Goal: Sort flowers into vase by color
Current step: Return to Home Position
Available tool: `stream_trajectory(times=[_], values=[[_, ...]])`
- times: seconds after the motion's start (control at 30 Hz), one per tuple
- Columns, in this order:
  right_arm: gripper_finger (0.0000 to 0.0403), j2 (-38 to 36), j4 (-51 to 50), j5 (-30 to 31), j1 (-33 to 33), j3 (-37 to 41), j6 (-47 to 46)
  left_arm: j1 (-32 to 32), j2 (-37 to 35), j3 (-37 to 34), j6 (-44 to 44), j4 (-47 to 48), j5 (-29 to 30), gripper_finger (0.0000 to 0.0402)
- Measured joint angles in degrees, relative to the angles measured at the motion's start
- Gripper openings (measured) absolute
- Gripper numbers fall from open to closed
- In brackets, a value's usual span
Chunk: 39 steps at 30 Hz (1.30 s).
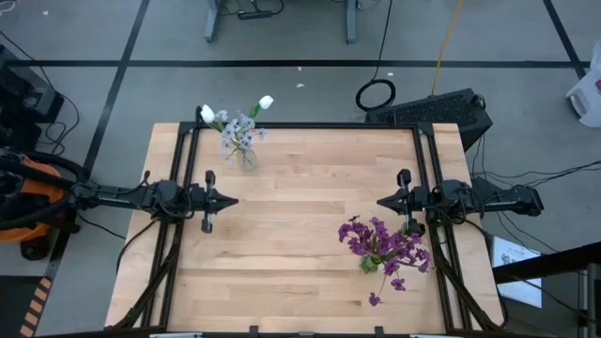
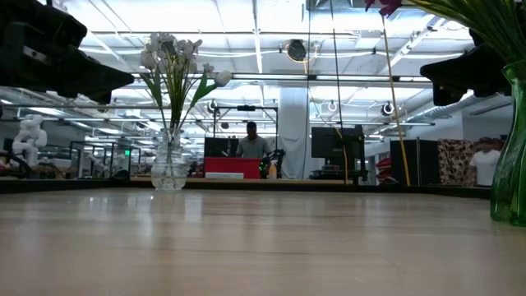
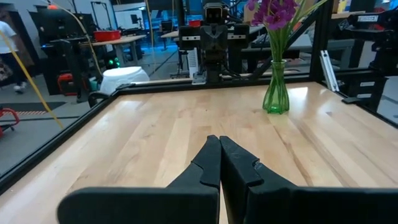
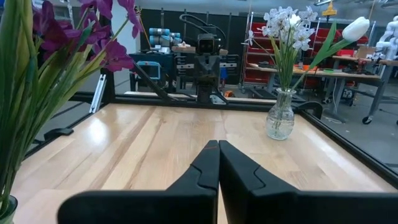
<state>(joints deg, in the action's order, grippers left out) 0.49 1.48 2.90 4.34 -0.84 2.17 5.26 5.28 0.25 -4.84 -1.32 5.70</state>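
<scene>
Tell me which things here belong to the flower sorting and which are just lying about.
Job: white and pale flowers in the clear vase; purple flowers in the green vase; left gripper and right gripper, both shut.
Lying about: black cable loop; printed papers.

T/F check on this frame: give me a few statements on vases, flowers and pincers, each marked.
1. The purple flowers stand in a green vase. True.
2. The white flowers lie loose on the table. False: they stand in the clear vase.
3. The left pincer and right pincer are both shut, holding nothing. True.
4. The two vases touch. False: they stand well apart, the green one beside the right arm.
</scene>
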Motion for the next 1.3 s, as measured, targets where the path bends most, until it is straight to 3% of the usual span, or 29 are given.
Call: stream_trajectory(times=[1.3], values=[[0.0,0.0,0.0,0.01,0.0,0.0,0.0,0.0,0.0,0.02,1.45,-0.92,0.19,0.0002]])
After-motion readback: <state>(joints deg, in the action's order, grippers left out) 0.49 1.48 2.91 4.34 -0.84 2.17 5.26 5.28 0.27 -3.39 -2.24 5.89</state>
